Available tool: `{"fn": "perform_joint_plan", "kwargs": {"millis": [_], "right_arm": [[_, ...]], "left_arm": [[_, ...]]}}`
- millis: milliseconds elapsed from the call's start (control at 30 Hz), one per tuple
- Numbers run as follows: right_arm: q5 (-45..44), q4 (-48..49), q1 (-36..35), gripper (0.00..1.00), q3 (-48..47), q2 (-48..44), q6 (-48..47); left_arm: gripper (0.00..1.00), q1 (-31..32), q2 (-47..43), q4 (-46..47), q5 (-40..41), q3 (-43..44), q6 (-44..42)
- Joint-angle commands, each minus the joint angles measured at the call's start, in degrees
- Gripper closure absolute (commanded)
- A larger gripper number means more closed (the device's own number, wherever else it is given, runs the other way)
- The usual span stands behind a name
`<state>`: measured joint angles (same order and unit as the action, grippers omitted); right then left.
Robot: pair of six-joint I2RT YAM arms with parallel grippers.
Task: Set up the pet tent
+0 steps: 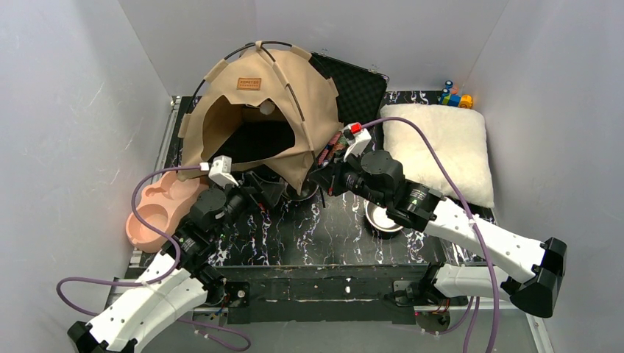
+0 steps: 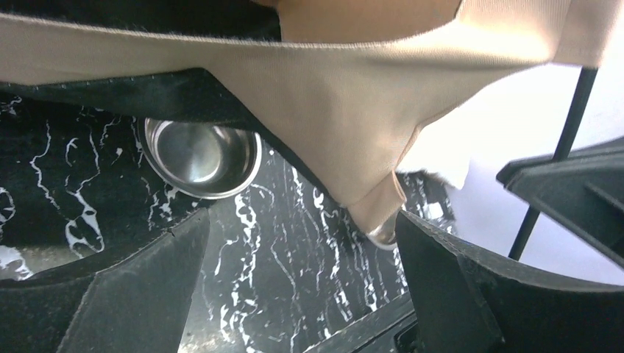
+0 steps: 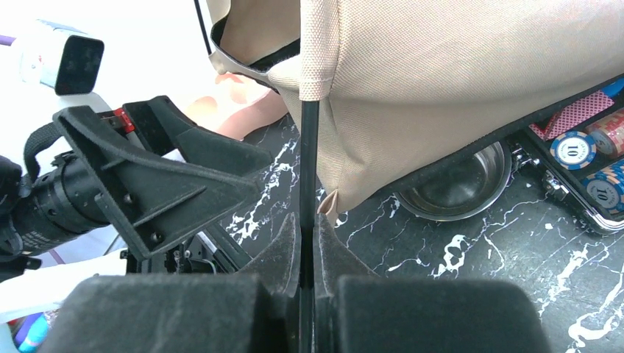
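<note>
1. Surface: one table top, black with white marble veining, on a black frame. Plain white walls close it in on the left, back and right.
2. Feeder: one, pink, with two round wells, at the table's left edge.
3. Left gripper: one, black, jaws spread wide with nothing held. It is raised well above the table in front of the tent's entrance, and a lower front corner of the canvas hangs just above the gap between its fingers.
4. Pet tent: one, tan canvas, standing as a dome at the back left of the table, with its dark arched entrance facing the arms. Thin black poles run through sleeves over the top.
5. Label patch: one, brown, above the entrance; its print is too small to read.
6. Steel bowls: two. One lies partly under the tent's front edge; the other is under the right arm.
7. Right gripper: one, jaws closed tight on a pole that stands upright and enters a canvas sleeve at the tent's right front corner.
8. Case: one, black, open behind the tent. It holds poker chips, two of them readably marked "10".
9. Cushion: one, fluffy white, on the right side of the table.
10. Small coloured items: a cluster at the far right corner, number unclear.
</note>
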<state>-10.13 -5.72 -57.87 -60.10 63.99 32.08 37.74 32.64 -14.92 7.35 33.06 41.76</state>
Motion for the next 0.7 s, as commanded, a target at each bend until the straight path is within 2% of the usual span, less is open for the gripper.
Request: {"fn": "perform_joint_plan", "kwargs": {"millis": [0,300,467,667], "right_arm": [[-0.39,7.25,-0.05,0.99,0.19,-2.56,1.19],[0.35,7.43,-0.06,0.99,-0.12,-2.16,1.28],[1.13,7.63,-0.08,0.99,-0.11,-2.02,1.48],[1.68,7.99,-0.05,0.99,-0.02,-1.59,1.74]], "left_arm": [[0.02,-0.26,1.86,5.31,3.21,-0.12,5.30],[0.03,-1.00,6.75,11.86,0.69,-0.94,8.42],[0.16,-1.91,8.62,16.56,1.06,-2.73,11.22],[0.25,-2.71,10.31,23.54,0.61,-4.77,12.56]]}}
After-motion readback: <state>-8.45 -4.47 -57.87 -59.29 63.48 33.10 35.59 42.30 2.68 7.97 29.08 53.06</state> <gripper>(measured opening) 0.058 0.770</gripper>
